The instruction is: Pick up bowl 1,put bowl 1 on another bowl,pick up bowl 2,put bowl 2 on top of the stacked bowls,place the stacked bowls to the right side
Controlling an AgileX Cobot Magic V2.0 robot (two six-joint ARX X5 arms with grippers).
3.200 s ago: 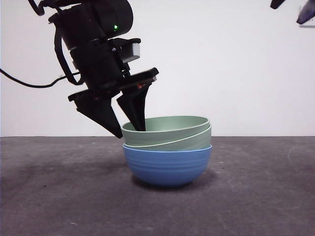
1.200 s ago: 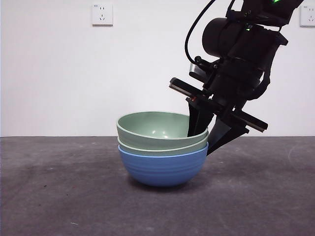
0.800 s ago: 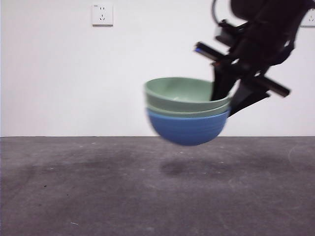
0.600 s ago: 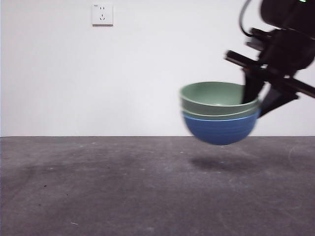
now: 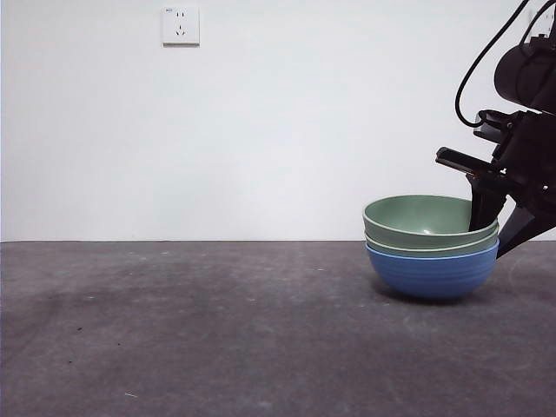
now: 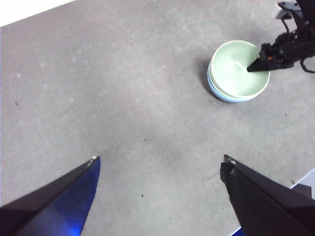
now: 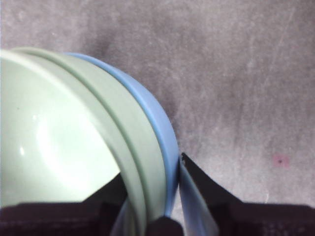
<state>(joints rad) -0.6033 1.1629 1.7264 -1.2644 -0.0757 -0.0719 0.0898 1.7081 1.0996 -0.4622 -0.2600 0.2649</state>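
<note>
I see the stacked bowls (image 5: pixel 432 252) resting on the grey table (image 5: pixel 217 330), far right of the wall socket (image 5: pixel 181 25). My right gripper (image 5: pixel 497 228) pinches their rim; my left gripper (image 6: pixel 160 164) hangs spread wide, well away.

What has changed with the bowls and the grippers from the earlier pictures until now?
The stack was lifted from the middle of the table, carried to the right in the front view and set down there. The right gripper took it after the other arm drew away, and its fingers still pinch the rim. The left gripper now waits high and open. The bowls stayed nested, blue at the bottom.
</note>
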